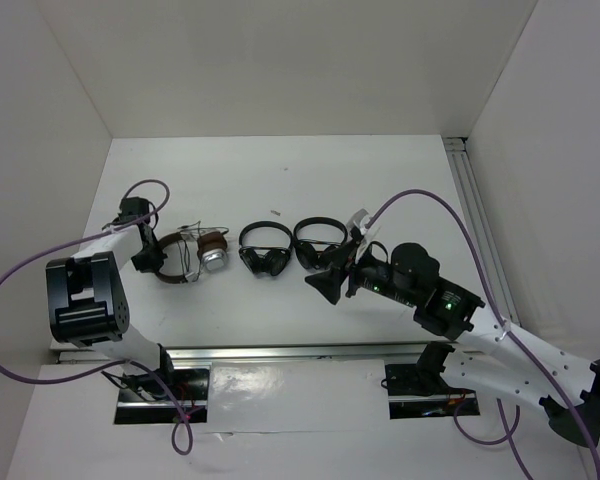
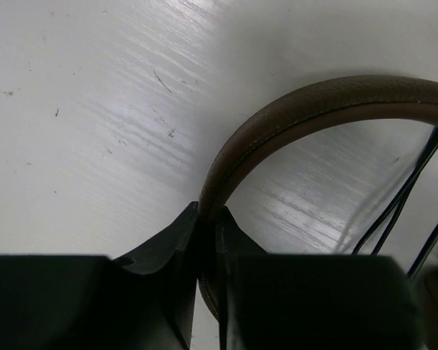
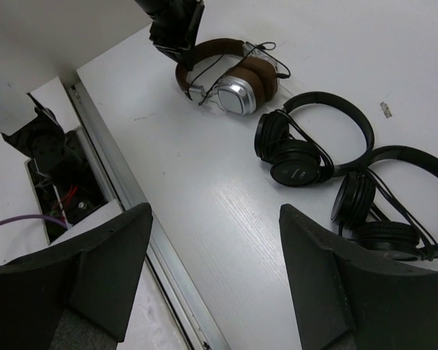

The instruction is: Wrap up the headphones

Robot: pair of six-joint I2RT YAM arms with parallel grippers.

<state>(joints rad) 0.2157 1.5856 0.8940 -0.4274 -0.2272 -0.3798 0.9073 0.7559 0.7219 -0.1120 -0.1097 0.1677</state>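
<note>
The headphones, with a brown headband, silver cups and brown pads, lie on the white table at the left; the right wrist view shows them at its top. Their thin dark cable loops beside the band. My left gripper is shut on the headband's left end, the band pinched between both fingers. My right gripper hovers open over bare table near the front rail, nothing between its fingers.
Two smaller all-black headphones lie in a row right of the brown pair, the nearer one and the farther one in the right wrist view. A metal rail runs along the table's front edge. White walls enclose the table.
</note>
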